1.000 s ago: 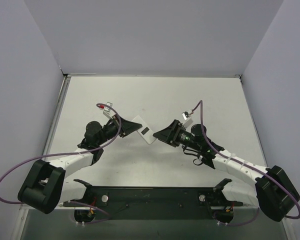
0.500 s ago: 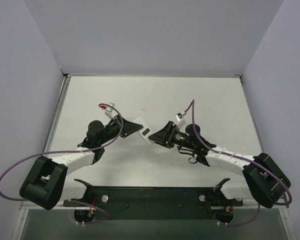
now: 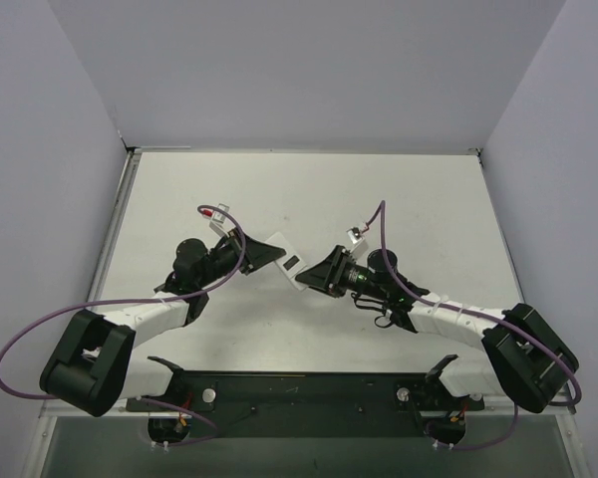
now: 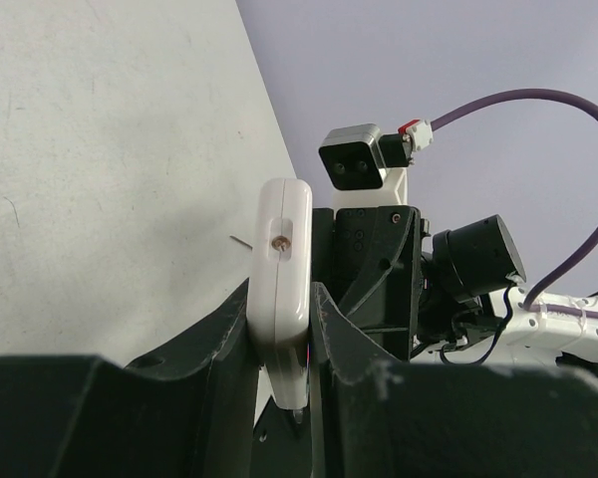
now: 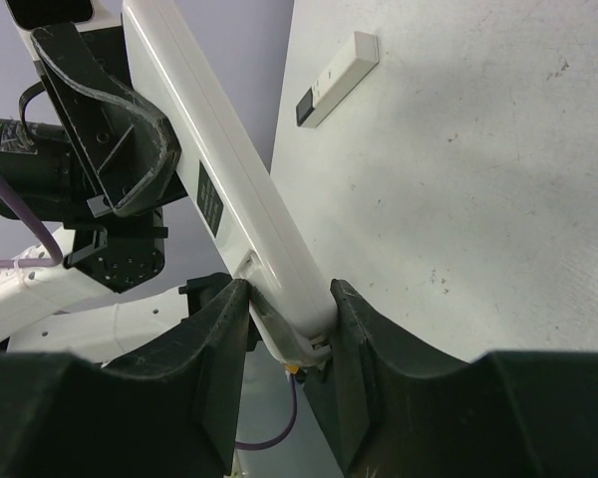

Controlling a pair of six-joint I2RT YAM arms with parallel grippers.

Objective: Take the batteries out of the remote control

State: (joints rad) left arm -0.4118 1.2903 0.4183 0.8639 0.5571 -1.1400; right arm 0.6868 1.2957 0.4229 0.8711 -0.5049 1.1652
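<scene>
A long white remote control (image 3: 287,261) is held off the table between the two arms. My left gripper (image 4: 281,299) is shut on one end of it, the fingers pressed on both flat sides of the remote control (image 4: 282,249). My right gripper (image 5: 289,299) has both jaws against the other end of the remote control (image 5: 229,169), whose dark label faces this camera. From above, the left gripper (image 3: 267,253) and the right gripper (image 3: 315,276) meet at the remote control. No batteries show in any view.
A slim white piece with a dark end (image 5: 337,78) lies flat on the white table (image 3: 309,189). Grey walls close the table at the back and sides. Purple cables loop off both wrists.
The right arm has slid left to the remote control and its jaws have closed onto the free end. The left gripper has kept its hold, shifting only slightly.
</scene>
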